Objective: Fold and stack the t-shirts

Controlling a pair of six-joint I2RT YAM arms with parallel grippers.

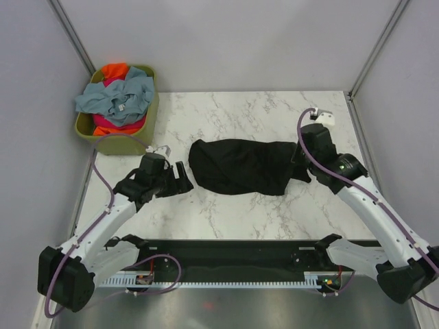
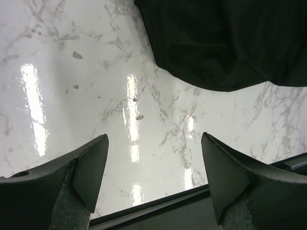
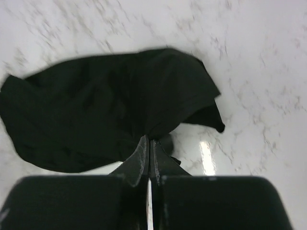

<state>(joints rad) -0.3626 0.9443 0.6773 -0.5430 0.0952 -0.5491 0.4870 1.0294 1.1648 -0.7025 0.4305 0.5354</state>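
The right end effector was seen pressed together, pinching the right-hand edge of the black t-shirt, with cloth gathered toward its tips. The left end effector was held spread above the bare table, just beside the shirt's left end and apart from it. The shirt was laid crumpled mid-table, its long axis running left to right. At the far left corner, well apart, an olive-green basket was heaped with a grey-blue t-shirt, an orange t-shirt and a magenta-pink t-shirt.
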